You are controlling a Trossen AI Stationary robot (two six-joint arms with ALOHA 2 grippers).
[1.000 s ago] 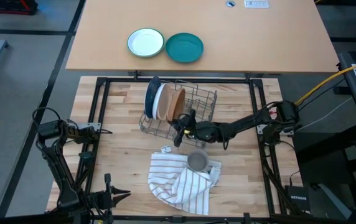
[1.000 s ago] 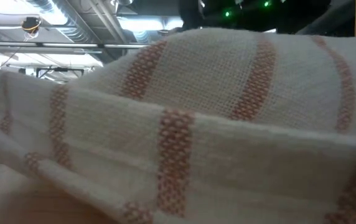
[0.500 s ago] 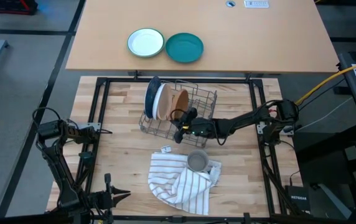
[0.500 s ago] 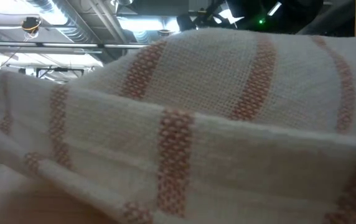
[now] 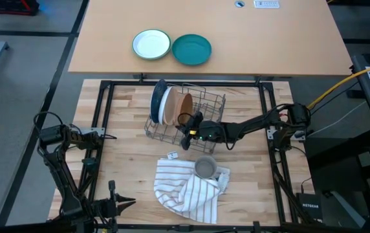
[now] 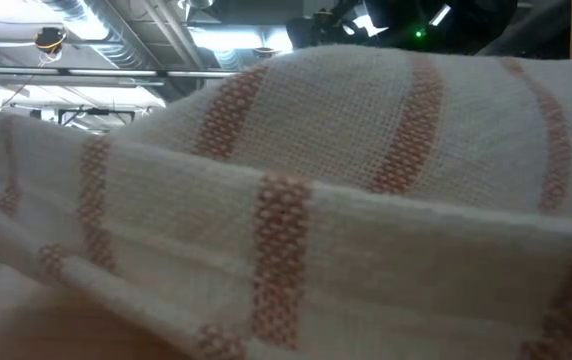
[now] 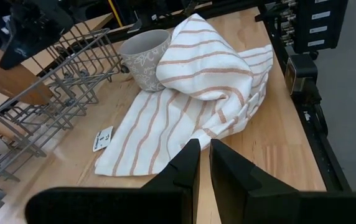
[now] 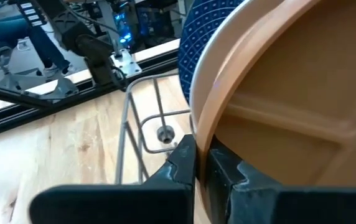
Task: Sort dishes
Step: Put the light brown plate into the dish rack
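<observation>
Right gripper (image 5: 186, 128) extended to table centre, jaws closed, left gripper (image 7: 201, 163) parked, closed

- A grey mug (image 5: 204, 167) is sitting on a striped towel (image 5: 185, 191) on the bench (image 5: 127, 155).
- A wire rack (image 5: 212, 107) is standing behind them.
- A white bowl (image 5: 151, 44) and a teal plate (image 5: 191, 50) are lying side by side beyond.

light: even overhead, soft shadows | low view: striped towel (image 6: 296, 200) fills the frame (blurred) | glare: none
</observation>
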